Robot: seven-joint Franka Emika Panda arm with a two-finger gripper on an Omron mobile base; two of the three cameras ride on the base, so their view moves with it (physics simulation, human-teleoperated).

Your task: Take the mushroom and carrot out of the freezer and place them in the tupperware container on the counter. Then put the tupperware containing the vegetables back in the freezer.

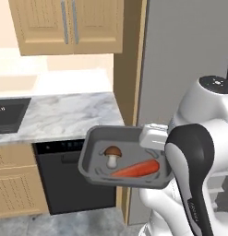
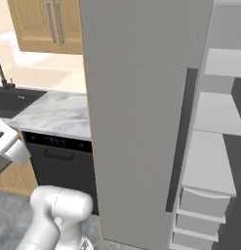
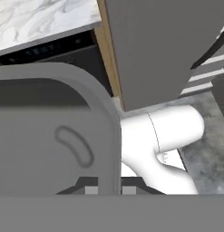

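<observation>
The jaws pinch the rim of the shallow dark grey rectangular tupperware container (image 1: pixel 94 159), carrying the slim orange carrot (image 1: pixel 136 169) and the brown-capped mushroom (image 1: pixel 112 156) level, clear of the white marble desk (image 1: pixel 60 115), evidently bound for the tall matte-grey freezer (image 2: pixel 141 112).

- No readable text, label, brand or number is showing anywhere; faint marks on the robot arm (image 1: pixel 197 209) are staying illegible.
</observation>
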